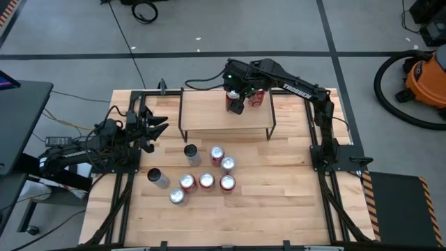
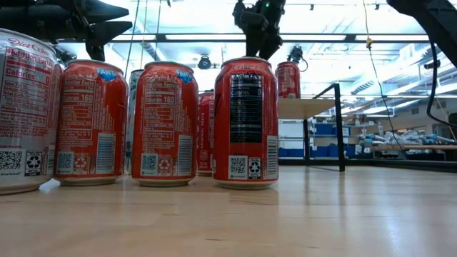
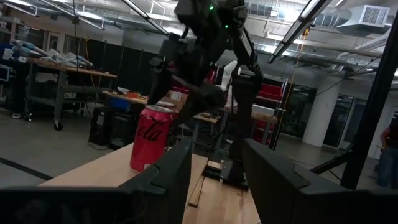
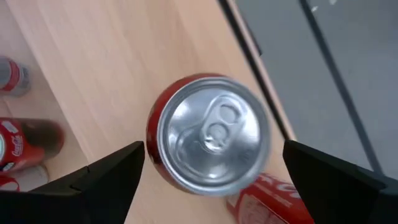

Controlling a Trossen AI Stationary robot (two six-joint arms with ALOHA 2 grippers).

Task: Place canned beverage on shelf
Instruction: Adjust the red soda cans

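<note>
Right gripper (image 1: 235,98) is held above the shelf (image 1: 209,111), near the desk's far edge, with its fingers (image 4: 109,171) spread wide and nothing clasped between them. Directly beneath it, a red can (image 4: 208,134) is seen standing upright on the shelf's wooden top, near the middle of the shelf's far edge, untouched by either finger. The same can (image 3: 151,138) is shown upright in the left wrist view. Left gripper (image 1: 155,129) is kept at the desk's left edge, its fingers parted and empty. A cluster of cans (image 1: 206,174) is left standing on the desk (image 1: 293,202) in front of the shelf, toward the near edge, with all of them upright.
</note>
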